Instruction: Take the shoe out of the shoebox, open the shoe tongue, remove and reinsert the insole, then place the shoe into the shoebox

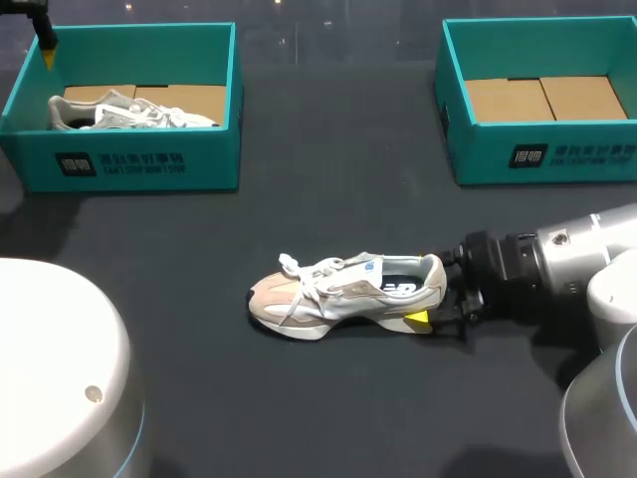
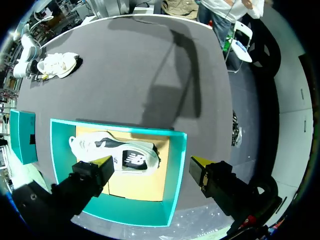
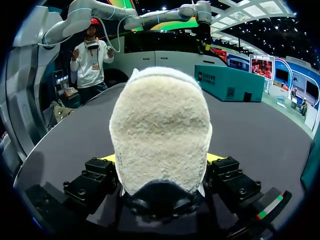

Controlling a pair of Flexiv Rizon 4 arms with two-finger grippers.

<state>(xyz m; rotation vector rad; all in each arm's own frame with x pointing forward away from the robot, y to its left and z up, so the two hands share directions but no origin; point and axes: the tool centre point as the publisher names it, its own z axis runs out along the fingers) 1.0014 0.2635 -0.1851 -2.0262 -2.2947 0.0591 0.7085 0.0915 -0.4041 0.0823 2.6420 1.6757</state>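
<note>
A white and beige shoe (image 1: 343,289) stands upright on the dark table, toe to the left. My right gripper (image 1: 430,299) is at its heel. In the right wrist view the heel (image 3: 160,135) fills the space between the two fingers, whose yellow tips press its sides, so my right gripper (image 3: 160,161) is shut on the shoe. My left gripper (image 2: 150,167) hangs open high over the left shoebox (image 2: 177,165), one yellow fingertip (image 1: 48,55) showing in the head view. A second white shoe (image 2: 117,152) lies inside that box.
The left teal shoebox (image 1: 139,164) is at the back left with the other shoe (image 1: 129,112) on its cardboard floor. A second teal shoebox (image 1: 542,154) at the back right holds only cardboard. The left arm's white base (image 1: 60,368) fills the near left corner.
</note>
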